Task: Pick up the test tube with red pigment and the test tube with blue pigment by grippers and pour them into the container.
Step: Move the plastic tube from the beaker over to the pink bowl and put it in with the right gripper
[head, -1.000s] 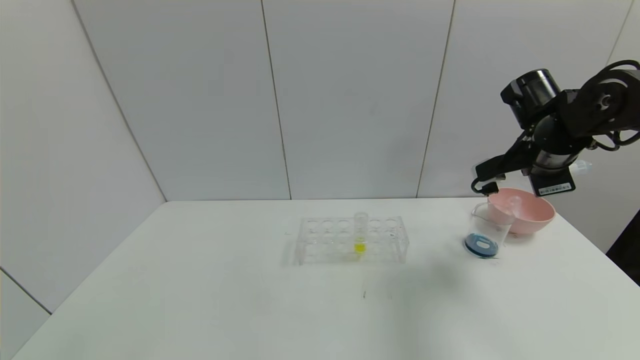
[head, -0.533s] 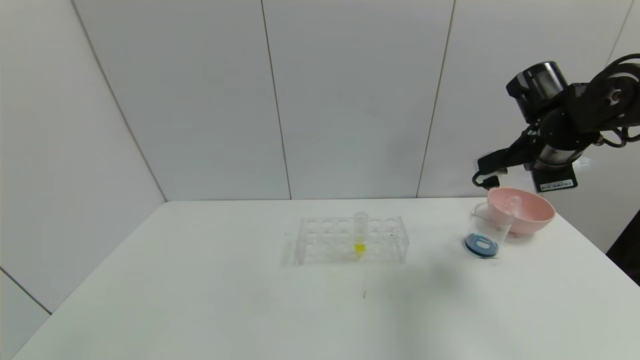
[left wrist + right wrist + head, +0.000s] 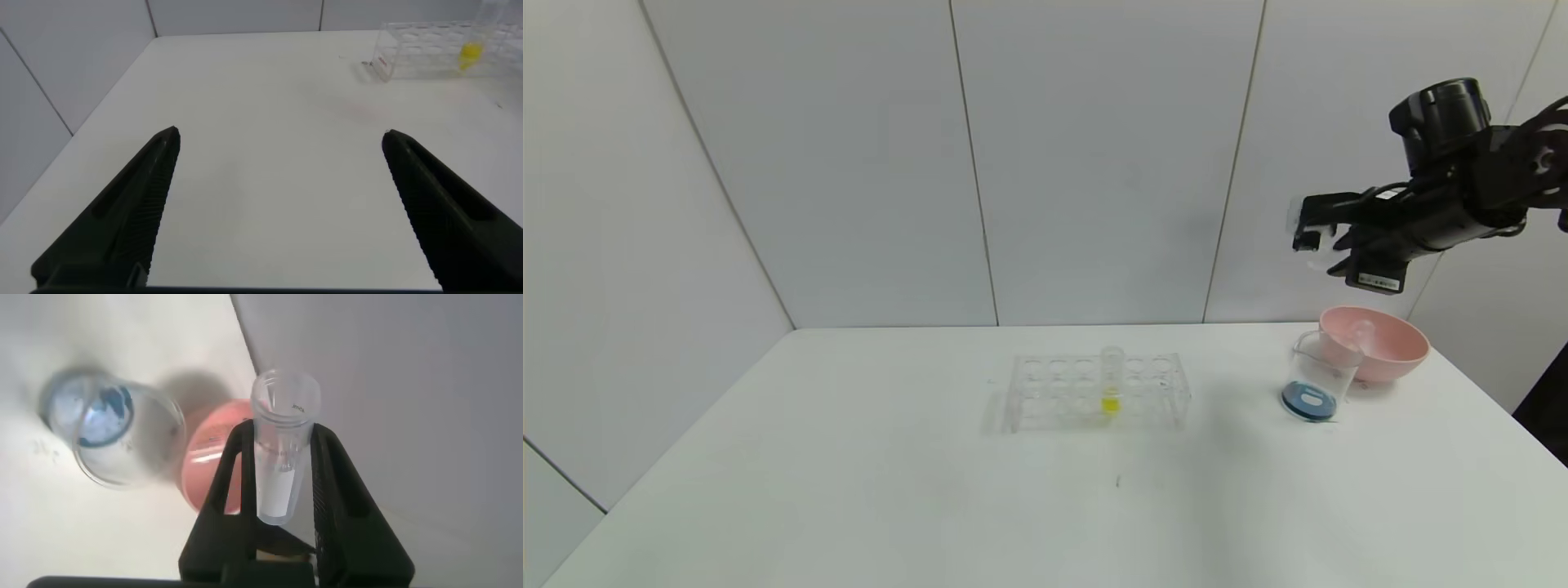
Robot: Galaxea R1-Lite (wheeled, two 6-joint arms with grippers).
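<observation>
Right wrist view: the right gripper (image 3: 283, 469) clamps an emptied clear tube (image 3: 282, 433) high above the beaker (image 3: 1316, 377) and bowl (image 3: 1380, 343) near the tabletop's (image 3: 849, 490) far right corner.

1. The small clear glass beaker (image 3: 1316, 382) is gleaming, smooth and transparent.
2. The round pink plastic bowl (image 3: 1388, 349) is showing a soft sheen.
3. The clear plastic tube rack (image 3: 1094, 392) is looking glossy.
4. The white table (image 3: 849, 490) is appearing matt and smooth.
5. The black right gripper (image 3: 282, 486) is looking like matt plastic, clamping a clear empty plastic tube (image 3: 282, 441).
</observation>
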